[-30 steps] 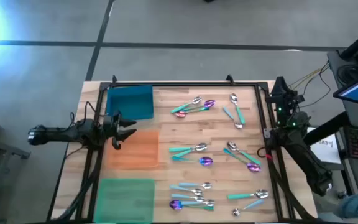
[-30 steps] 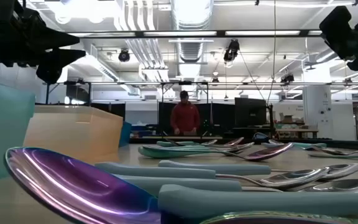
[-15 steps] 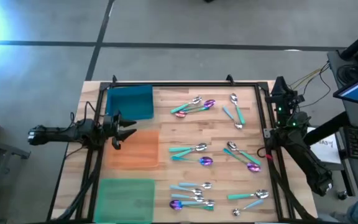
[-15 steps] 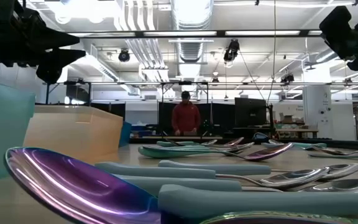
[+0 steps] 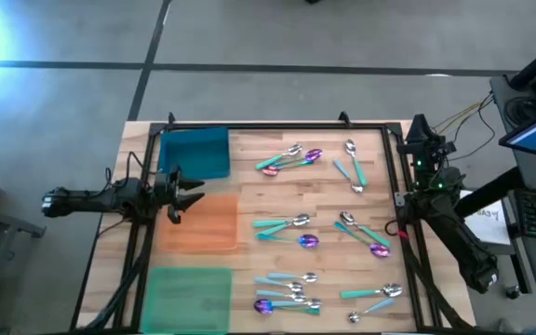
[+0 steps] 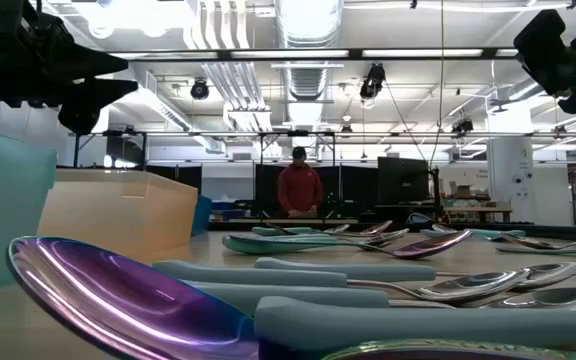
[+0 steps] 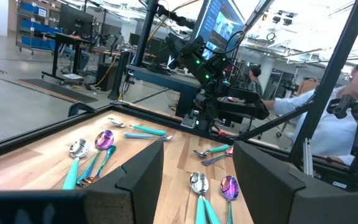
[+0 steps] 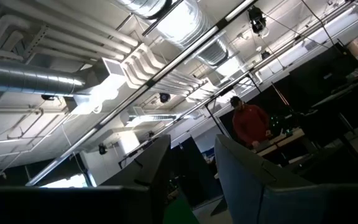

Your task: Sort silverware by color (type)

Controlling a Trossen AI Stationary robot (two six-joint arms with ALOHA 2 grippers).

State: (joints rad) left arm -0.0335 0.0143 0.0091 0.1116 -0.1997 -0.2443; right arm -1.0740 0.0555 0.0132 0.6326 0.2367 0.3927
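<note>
The silverware [image 5: 319, 228] lies scattered in small clusters on the wooden table [image 5: 249, 186], all to the right of the orange bin [image 5: 203, 221]. The left gripper [image 5: 192, 194] hovers at that bin's upper left edge, fingers spread and empty, well apart from the nearest spoons. The right gripper [image 5: 419, 126] waits at the table's far right edge, jaws parted, holding nothing.

Silverware [image 5: 316, 228] right of bins [image 5: 194, 228]
</note>
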